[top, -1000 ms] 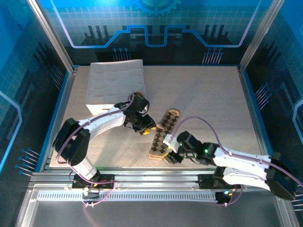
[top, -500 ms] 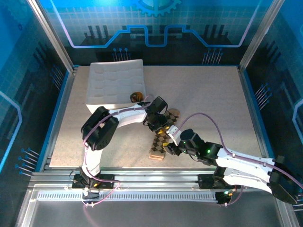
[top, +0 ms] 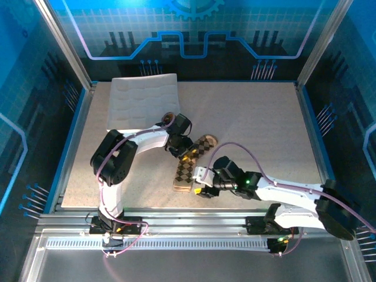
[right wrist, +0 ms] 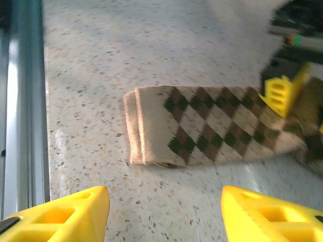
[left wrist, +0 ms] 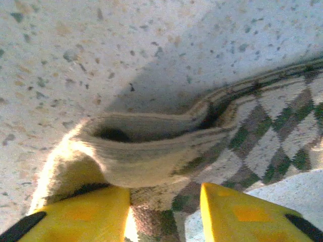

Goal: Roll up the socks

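A brown-beige argyle sock (top: 185, 170) lies flat and slanted on the table, cuff end towards the near edge. My left gripper (top: 186, 154) is down on its middle. In the left wrist view its yellow fingers (left wrist: 81, 212) stand apart, open, astride a folded-up hump of the sock (left wrist: 151, 161). My right gripper (top: 198, 183) hovers just short of the cuff end, open, with bare table between its fingertips (right wrist: 164, 201) and the sock (right wrist: 202, 126) ahead. A small round brown-orange bundle (top: 169, 119) lies by the tray's corner; I cannot tell what it is.
A white quilted tray (top: 141, 103) stands at the back left. The table's metal front rail (right wrist: 20, 101) runs close on the right gripper's left. The left gripper's yellow finger (right wrist: 280, 93) shows over the sock's middle.
The left gripper swung right, then back left, dragging the argyle sock leftwards and bunching it, and its jaws have widened. The right gripper followed left and opened a little more.
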{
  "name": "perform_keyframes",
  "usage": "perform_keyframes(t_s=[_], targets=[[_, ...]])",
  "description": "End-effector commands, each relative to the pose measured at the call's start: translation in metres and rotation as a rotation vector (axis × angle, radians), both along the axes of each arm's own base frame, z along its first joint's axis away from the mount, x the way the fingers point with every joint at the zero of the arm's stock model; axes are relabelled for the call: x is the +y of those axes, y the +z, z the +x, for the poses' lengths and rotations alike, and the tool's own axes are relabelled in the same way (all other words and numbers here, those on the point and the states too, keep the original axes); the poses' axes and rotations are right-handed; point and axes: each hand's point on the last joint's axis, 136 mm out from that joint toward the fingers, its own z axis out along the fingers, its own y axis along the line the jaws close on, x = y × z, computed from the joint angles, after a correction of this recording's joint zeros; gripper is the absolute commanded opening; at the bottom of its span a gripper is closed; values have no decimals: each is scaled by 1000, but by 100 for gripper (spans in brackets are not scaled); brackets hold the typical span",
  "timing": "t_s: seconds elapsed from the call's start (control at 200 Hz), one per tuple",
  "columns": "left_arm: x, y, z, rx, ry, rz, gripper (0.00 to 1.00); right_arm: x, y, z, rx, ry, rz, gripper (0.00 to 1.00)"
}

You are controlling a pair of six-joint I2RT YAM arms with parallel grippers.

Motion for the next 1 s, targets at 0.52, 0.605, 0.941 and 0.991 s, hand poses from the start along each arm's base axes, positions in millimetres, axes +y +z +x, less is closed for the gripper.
perform_keyframes(t_s=[0.52, 0.605, 0.941, 0.991], targets=[[48, 42, -92, 66, 43, -143, 40, 42, -56, 9, -230, 207, -290, 50], [44, 35, -94, 73, 42, -161, 39, 45, -58, 15, -227, 170, -300, 47], [39, 0, -113, 156, 1, -98, 35, 46, -70, 16, -182, 119, -333, 37], [40, -5, -116, 169, -5, -85, 35, 46, -73, 17, -172, 105, -335, 32]])
